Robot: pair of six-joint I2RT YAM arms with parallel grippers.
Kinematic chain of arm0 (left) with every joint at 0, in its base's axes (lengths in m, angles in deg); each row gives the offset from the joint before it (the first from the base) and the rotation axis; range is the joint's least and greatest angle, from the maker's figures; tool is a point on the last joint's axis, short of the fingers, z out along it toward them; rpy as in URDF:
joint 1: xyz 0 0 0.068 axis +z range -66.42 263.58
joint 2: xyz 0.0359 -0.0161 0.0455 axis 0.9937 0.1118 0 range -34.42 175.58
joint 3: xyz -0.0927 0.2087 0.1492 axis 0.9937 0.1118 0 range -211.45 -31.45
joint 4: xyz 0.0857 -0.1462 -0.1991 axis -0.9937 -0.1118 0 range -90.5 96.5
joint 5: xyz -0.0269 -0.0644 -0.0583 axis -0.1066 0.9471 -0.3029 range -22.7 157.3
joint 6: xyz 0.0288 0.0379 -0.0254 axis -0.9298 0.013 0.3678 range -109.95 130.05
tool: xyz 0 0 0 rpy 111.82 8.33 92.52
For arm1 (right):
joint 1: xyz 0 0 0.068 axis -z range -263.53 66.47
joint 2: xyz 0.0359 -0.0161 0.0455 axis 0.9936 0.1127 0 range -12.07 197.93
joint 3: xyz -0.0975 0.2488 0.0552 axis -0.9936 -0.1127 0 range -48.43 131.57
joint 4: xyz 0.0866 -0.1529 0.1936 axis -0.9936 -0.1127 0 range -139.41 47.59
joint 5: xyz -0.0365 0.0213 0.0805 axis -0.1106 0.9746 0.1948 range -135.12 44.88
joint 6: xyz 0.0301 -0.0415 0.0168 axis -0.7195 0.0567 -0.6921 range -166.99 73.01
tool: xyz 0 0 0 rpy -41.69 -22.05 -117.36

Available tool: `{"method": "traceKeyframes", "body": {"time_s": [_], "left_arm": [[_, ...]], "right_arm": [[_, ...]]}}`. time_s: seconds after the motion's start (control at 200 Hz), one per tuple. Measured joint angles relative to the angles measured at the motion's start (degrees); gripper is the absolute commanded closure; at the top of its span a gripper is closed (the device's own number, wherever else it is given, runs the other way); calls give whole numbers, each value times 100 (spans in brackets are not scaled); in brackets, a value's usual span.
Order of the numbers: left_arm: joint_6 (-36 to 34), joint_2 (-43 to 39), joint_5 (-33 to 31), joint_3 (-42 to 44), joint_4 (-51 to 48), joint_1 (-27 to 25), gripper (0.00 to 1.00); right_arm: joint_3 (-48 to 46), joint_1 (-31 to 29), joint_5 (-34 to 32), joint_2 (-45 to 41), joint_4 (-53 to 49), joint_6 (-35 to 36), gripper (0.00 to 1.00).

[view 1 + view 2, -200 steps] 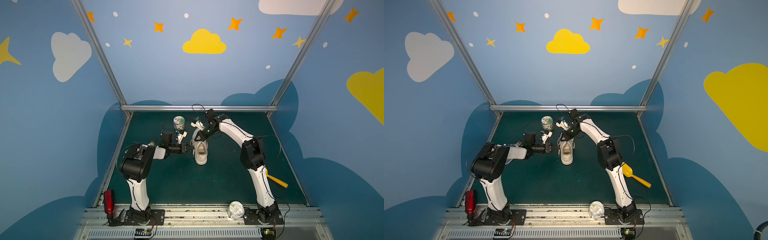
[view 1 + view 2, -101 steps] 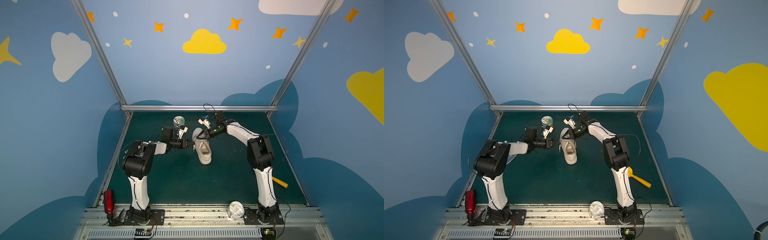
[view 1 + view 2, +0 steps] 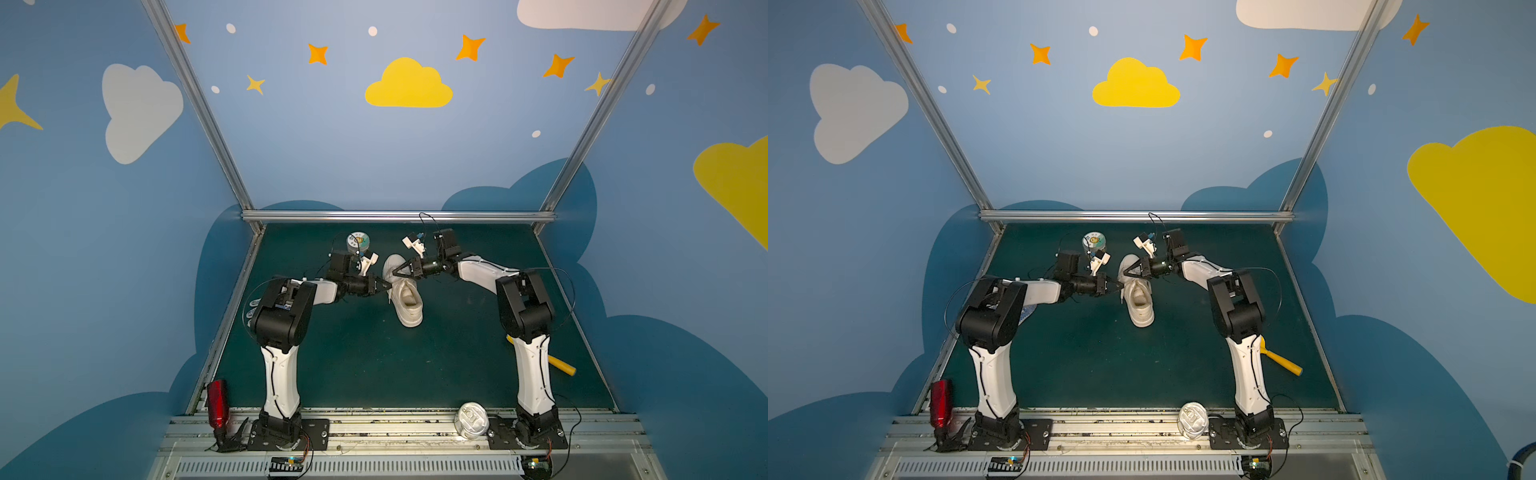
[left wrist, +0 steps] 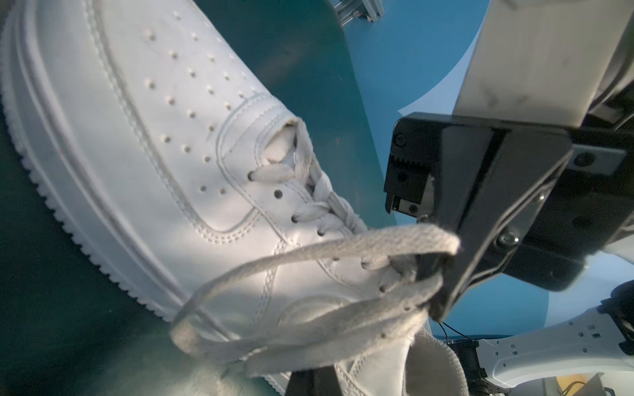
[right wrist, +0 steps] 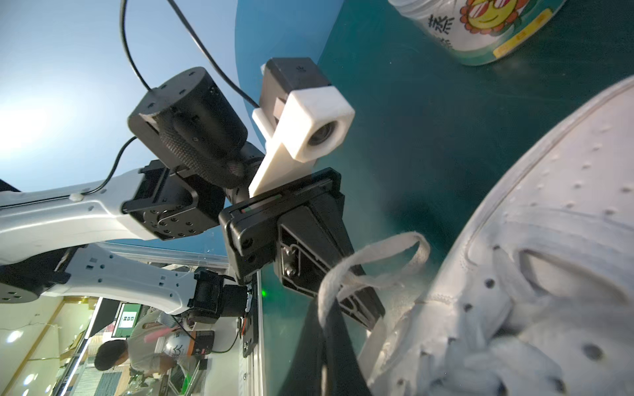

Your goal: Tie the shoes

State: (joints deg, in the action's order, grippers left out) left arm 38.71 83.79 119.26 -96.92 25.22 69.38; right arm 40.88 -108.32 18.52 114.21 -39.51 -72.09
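The white shoe [image 3: 406, 296] [image 3: 1139, 302] lies mid-table, toe toward the back wall. Both grippers meet over its laced part. My left gripper [image 3: 389, 285] [image 3: 1121, 285] comes in from the left and is shut on a white lace [image 4: 343, 250]. In the left wrist view its dark jaws [image 4: 310, 372] show at the bottom edge under the lace loops. My right gripper [image 3: 395, 274] [image 3: 1128, 274] reaches from the right and is shut on a lace loop [image 5: 380, 257]. In the right wrist view its jaws [image 5: 327, 315] pinch that loop beside the left fingers [image 5: 356, 291].
A round tin with a sunflower label [image 3: 358, 242] [image 5: 480, 31] stands behind the left gripper. A yellow-handled tool [image 3: 562, 366] lies at the right. A red bottle [image 3: 217, 402] and a silver can [image 3: 470, 419] sit by the front rail.
The right gripper drew back to the right and the left one shifted slightly toward the back. The shoe turned, its heel swinging right. Both stay shut on the laces.
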Motion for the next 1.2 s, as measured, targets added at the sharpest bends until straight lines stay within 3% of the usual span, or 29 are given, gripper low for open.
{"method": "traceKeyframes", "body": {"time_s": [0.225,0.711,0.981,1.086,1.196], "left_arm": [[-175,219,17,-632,-505,7,97],[-619,938,487,-1788,-1471,55,97],[-994,1132,756,-2715,-2090,59,97],[-1113,1134,767,-2898,-2260,63,88],[-1097,1134,789,-2824,-2273,92,86]], "right_arm": [[-501,50,354,-63,1126,-343,100],[-566,68,970,-85,1908,-157,100],[-487,46,981,-133,162,1530,100],[-398,42,835,-232,-546,2302,100],[-289,20,577,-350,-1298,3112,100]]}}
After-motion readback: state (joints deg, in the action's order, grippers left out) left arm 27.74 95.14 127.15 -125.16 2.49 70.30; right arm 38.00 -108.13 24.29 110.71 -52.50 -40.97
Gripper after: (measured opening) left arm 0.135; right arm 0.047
